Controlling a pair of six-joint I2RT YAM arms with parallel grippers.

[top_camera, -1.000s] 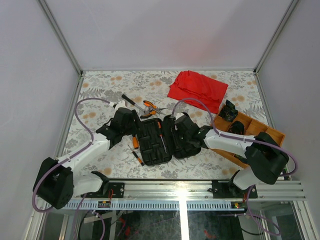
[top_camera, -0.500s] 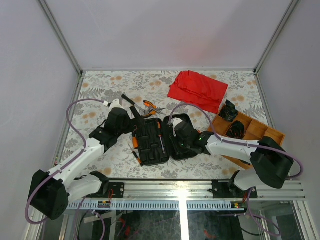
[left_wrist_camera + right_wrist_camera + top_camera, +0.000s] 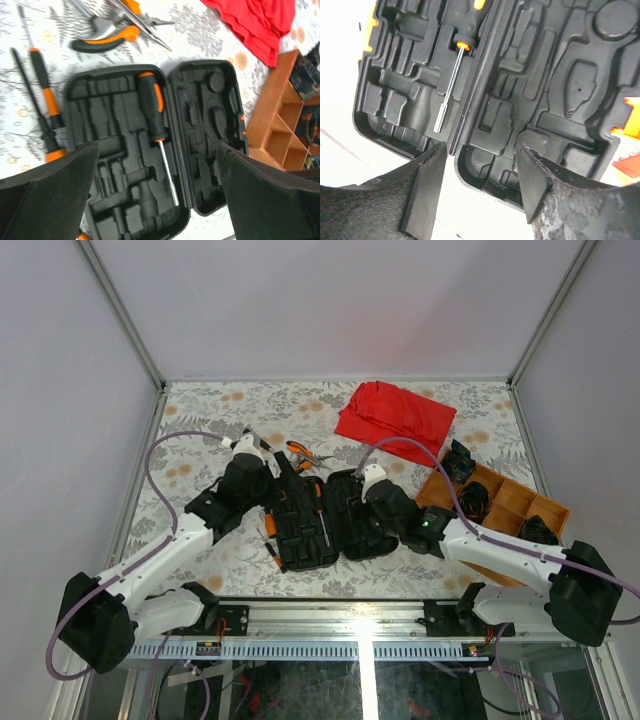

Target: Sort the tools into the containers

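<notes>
The case (image 3: pixel 205 130) is black all through, its small latch (image 3: pixel 243 118) orange (on the right edge). The screwdriver (image 3: pixel 151 107) in it has a black handle with an orange stripe and a silvery shaft. The pliers (image 3: pixel 107 37) have orange-and-black handles and grey metal. The cloth (image 3: pixel 395 418) is plain red. The table (image 3: pixel 200 420) is white with grey leaves and orange-brown blossoms. The tray (image 3: pixel 505 498) is brown wood. The arms (image 3: pixel 165 548) are white and black, their cables (image 3: pixel 150 468) purple.

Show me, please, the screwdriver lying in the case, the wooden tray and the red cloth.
screwdriver (image 3: pixel 151 107): left wrist view, on its handle.
wooden tray (image 3: pixel 265 105): left wrist view, on its outer wall.
red cloth (image 3: pixel 395 418): top view, on its middle.
</notes>
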